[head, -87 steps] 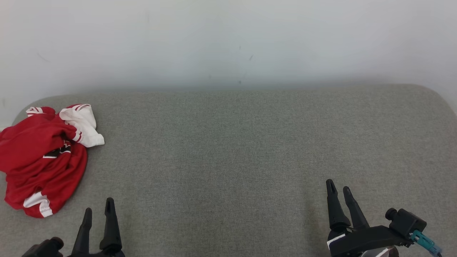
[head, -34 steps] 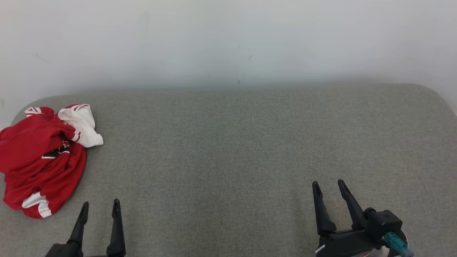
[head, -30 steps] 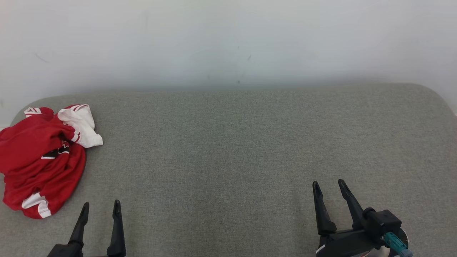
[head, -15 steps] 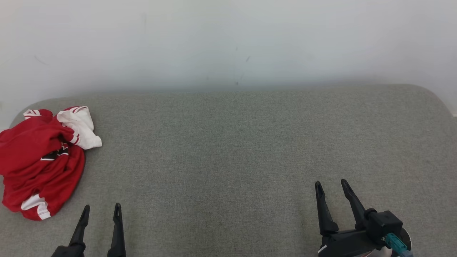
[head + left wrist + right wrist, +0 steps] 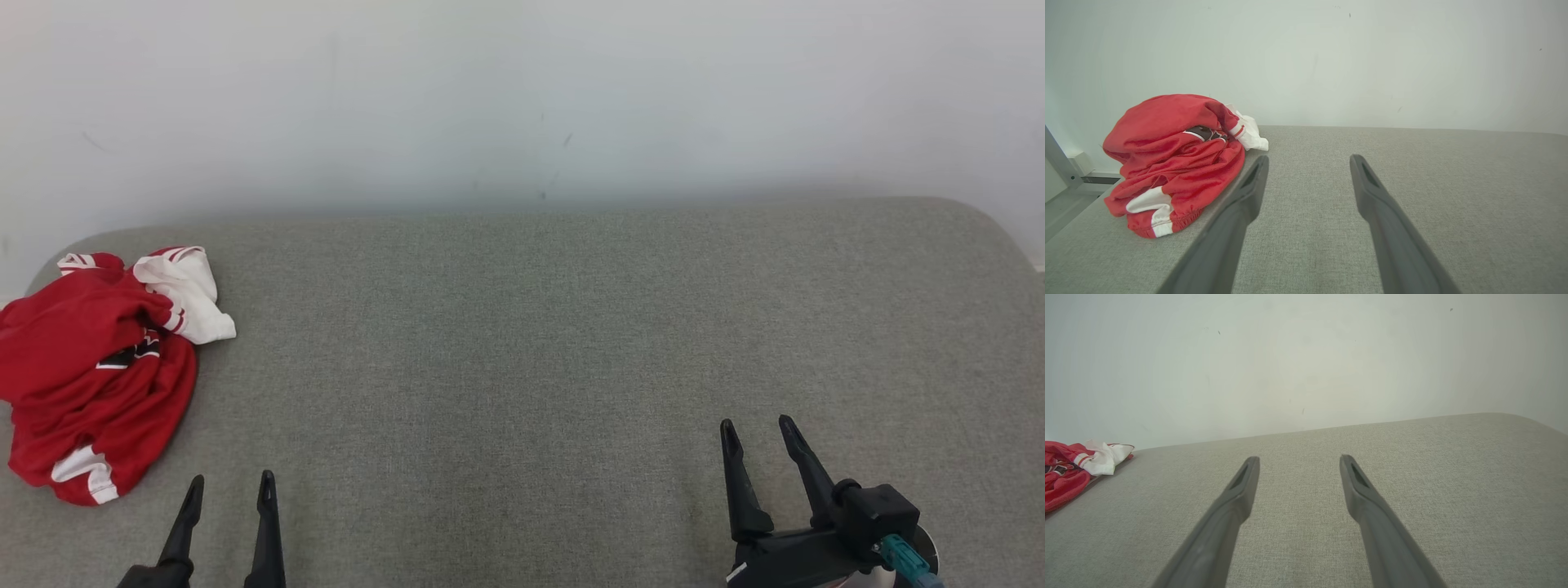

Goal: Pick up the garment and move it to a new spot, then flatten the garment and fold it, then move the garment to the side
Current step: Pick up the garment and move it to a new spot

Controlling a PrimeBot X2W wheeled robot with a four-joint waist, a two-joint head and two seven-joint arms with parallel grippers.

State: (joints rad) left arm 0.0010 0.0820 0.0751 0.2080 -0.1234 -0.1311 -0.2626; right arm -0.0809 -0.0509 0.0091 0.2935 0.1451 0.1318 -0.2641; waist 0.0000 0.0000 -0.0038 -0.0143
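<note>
Scene: A two-armed robot faces a grey fabric-covered worktop (image 5: 522, 343) with rounded corners. Both of its arms are low at the near edge.

Garment: A crumpled red knit garment (image 5: 98, 367) with white striped cuffs and a black chest mark lies in a heap. It sits ahead and to the left of the left end effector (image 5: 231, 478), near it but not touching. One white cuff spills out on the side of the heap farthest from that end effector. A white-banded hem is the part closest to it.

Left end effector: Its two long dark fingers (image 5: 1249, 192) stand apart and hold nothing, with bare grey fabric between them. In the left wrist view the garment rises just beyond the left finger's tip, at the worktop's left edge.

Right end effector: The right end effector (image 5: 755, 423) also has its fingers spread and grips nothing. The garment is well apart from it, far off to its left across the open stretch of fabric. The right wrist view shows the heap low at the left border. A teal plug (image 5: 898, 557) sits on the wrist behind the fingers.

Backdrop: A pale wall (image 5: 522, 98) with a few faint dark marks stands beyond both end effectors, along the worktop's far edge.
</note>
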